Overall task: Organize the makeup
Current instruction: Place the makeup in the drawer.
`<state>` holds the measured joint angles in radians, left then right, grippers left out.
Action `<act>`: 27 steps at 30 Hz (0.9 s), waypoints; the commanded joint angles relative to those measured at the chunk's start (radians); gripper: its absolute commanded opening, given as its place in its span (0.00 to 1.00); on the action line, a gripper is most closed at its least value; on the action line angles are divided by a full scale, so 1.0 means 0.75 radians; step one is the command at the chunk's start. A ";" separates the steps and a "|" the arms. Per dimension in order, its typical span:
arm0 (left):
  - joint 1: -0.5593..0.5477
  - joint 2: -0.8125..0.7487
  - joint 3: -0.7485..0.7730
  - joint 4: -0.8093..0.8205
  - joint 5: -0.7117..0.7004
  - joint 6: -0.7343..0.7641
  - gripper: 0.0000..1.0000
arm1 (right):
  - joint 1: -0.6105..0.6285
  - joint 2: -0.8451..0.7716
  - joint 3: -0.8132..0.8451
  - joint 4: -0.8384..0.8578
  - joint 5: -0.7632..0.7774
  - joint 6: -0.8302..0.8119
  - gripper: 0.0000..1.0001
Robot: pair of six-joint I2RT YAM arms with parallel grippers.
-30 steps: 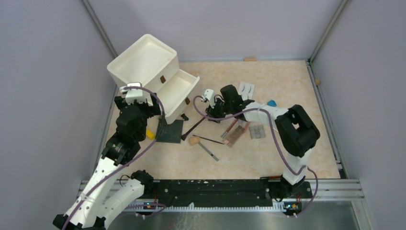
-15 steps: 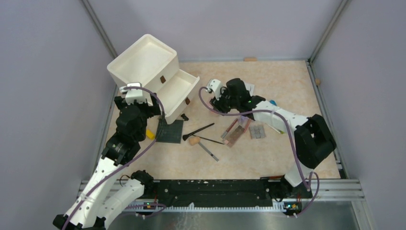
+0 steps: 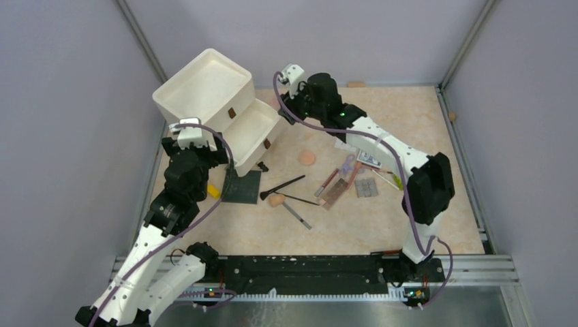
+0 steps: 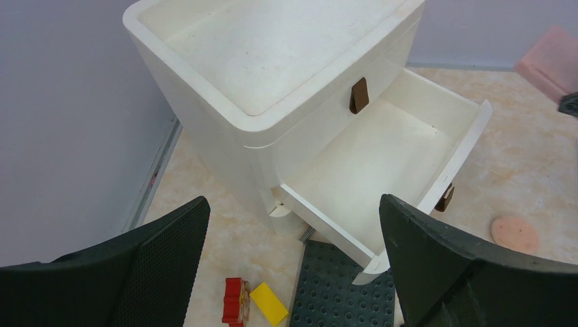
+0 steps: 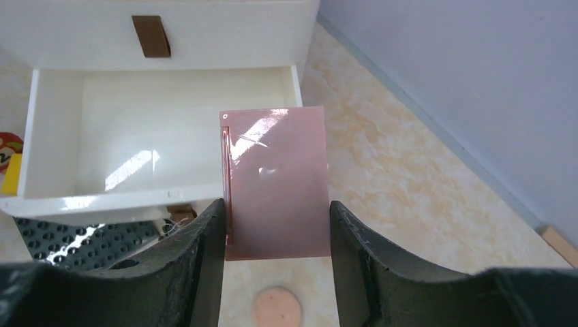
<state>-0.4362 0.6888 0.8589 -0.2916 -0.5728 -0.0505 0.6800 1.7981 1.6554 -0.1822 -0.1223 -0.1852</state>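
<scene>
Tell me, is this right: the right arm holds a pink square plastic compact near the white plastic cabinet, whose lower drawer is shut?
Not quite. The lower drawer is pulled open, as the left wrist view shows. The right gripper does hold the pink square compact near the white cabinet.

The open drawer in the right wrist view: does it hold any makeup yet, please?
No, the drawer shows only bare white floor; the pink compact sits clamped in the right gripper.

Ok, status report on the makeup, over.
Right gripper, jaws shut on pink compact, aloft near open drawer. Left gripper, jaws open, empty. Drawer empty, nothing blocking.
</scene>
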 commanded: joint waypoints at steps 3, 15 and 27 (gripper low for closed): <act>0.007 -0.021 0.002 0.039 -0.002 -0.002 0.99 | 0.086 0.263 0.291 -0.034 0.043 0.035 0.28; 0.009 -0.024 0.001 0.041 -0.005 -0.001 0.99 | 0.114 0.510 0.533 0.033 0.076 0.020 0.30; 0.011 -0.017 -0.001 0.043 -0.006 0.001 0.99 | 0.115 0.619 0.634 -0.013 0.105 0.023 0.66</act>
<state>-0.4332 0.6827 0.8589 -0.2920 -0.5732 -0.0505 0.7631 2.2494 2.0781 -0.2077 -0.0643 -0.1719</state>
